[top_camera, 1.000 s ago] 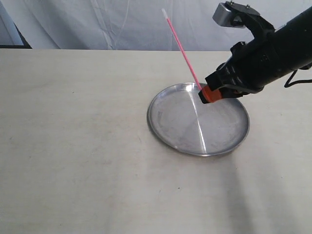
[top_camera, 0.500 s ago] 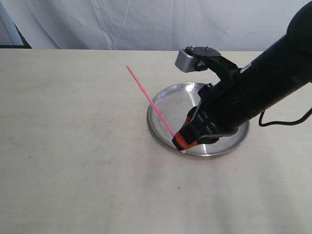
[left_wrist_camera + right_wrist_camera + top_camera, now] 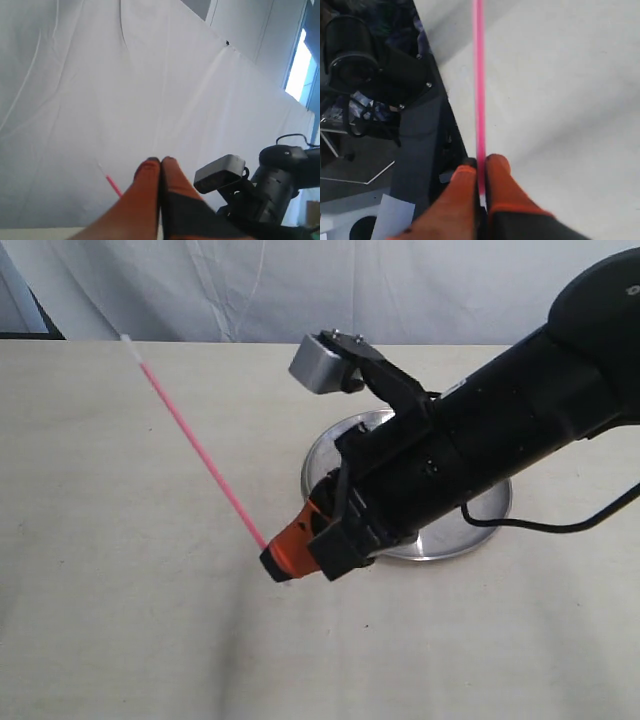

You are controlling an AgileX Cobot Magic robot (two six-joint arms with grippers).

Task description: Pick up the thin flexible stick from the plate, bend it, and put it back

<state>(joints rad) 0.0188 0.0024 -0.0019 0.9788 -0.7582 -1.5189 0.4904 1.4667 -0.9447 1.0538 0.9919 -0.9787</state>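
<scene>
My right gripper (image 3: 280, 562) is shut on the lower end of the thin flexible stick (image 3: 195, 442), high over the table just left of the plate (image 3: 478, 518). The pink stick is straight and slants up and to the left, ending in a whitish tip. In the right wrist view the stick (image 3: 479, 75) runs out from between the orange fingertips of the right gripper (image 3: 480, 164). The silver plate is mostly hidden under the right arm. My left gripper (image 3: 161, 161) is shut on nothing and points at the white curtain, with the stick's tip (image 3: 113, 185) showing beside it. That gripper is out of the exterior view.
A pale table (image 3: 120, 590) stretches left and front of the plate. A white curtain (image 3: 250, 290) hangs behind the table. The right arm's grey camera block (image 3: 318, 365) sticks up over the plate's far side.
The right arm has swung left and forward off the plate, carrying the stick. The stick's tip has moved from above the plate's far side to over the far left of the table.
</scene>
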